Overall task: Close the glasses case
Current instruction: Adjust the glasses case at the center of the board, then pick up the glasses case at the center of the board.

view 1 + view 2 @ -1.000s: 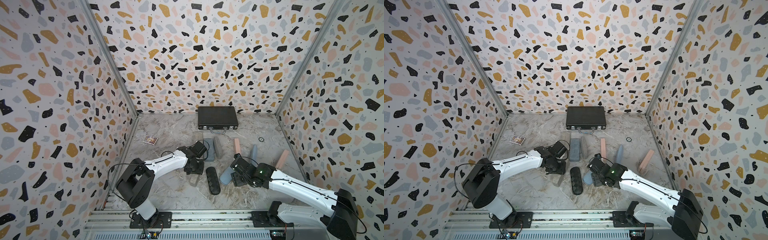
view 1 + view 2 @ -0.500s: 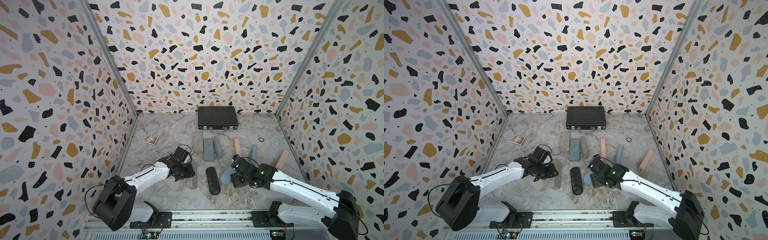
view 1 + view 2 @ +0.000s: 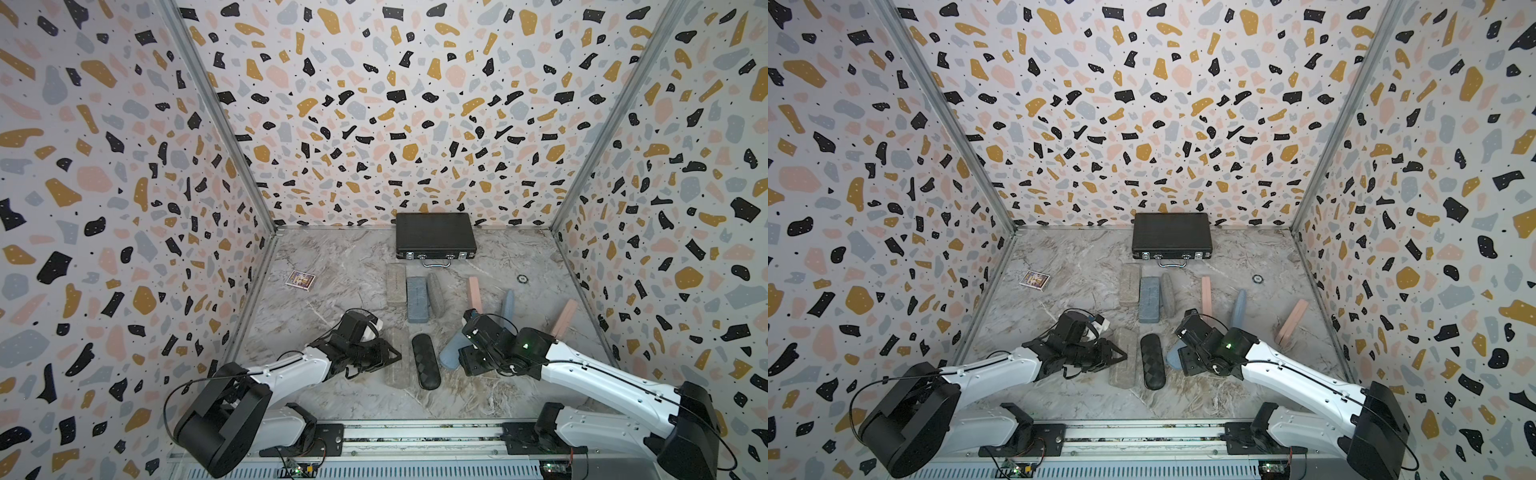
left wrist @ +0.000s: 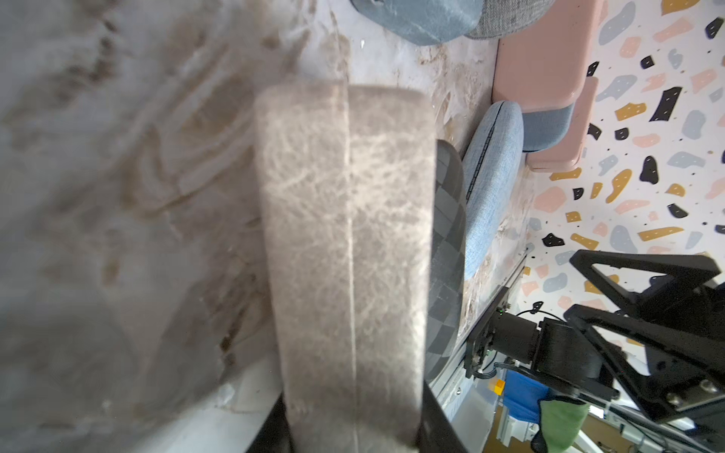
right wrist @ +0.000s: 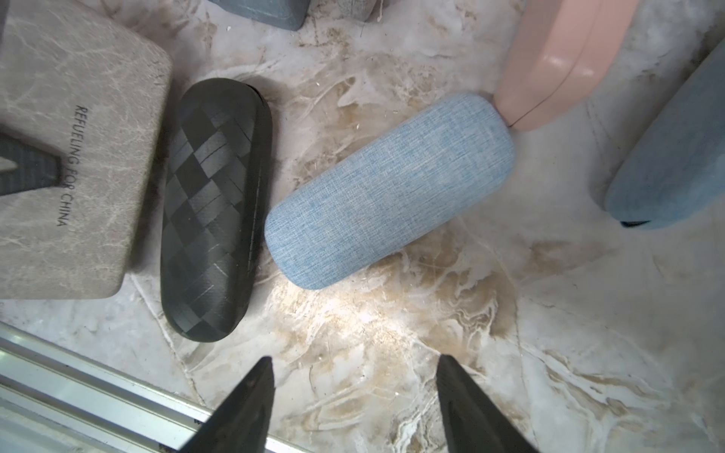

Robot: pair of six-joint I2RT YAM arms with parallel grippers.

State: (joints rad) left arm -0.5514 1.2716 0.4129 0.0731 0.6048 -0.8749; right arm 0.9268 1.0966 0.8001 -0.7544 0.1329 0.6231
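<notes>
A grey-beige marbled glasses case (image 3: 397, 376) (image 3: 1122, 372) (image 5: 78, 157) lies lid-up near the table's front, its lid down and only a thin seam showing along its side (image 4: 345, 235). My left gripper (image 4: 353, 431) (image 3: 384, 355) (image 3: 1115, 356) is letting go of it, one finger (image 5: 27, 164) flat on the lid and the other hidden under the case. My right gripper (image 5: 355, 359) (image 3: 467, 365) stands open above bare table, just in front of a light blue case (image 5: 392, 188) (image 3: 451, 353).
A black woven case (image 3: 424, 361) (image 5: 215, 208) lies right beside the grey one. Farther back are three more cases in a row (image 3: 417, 299), pink (image 3: 473, 293) (image 3: 564, 318) and blue (image 3: 507, 303) cases, a black briefcase (image 3: 434, 235), a small card (image 3: 300, 279). A metal rail (image 3: 415, 436) borders the front.
My left arm has drawn back from the row of cases toward the front, and its gripper now sits on the grey case. The right arm has barely moved.
</notes>
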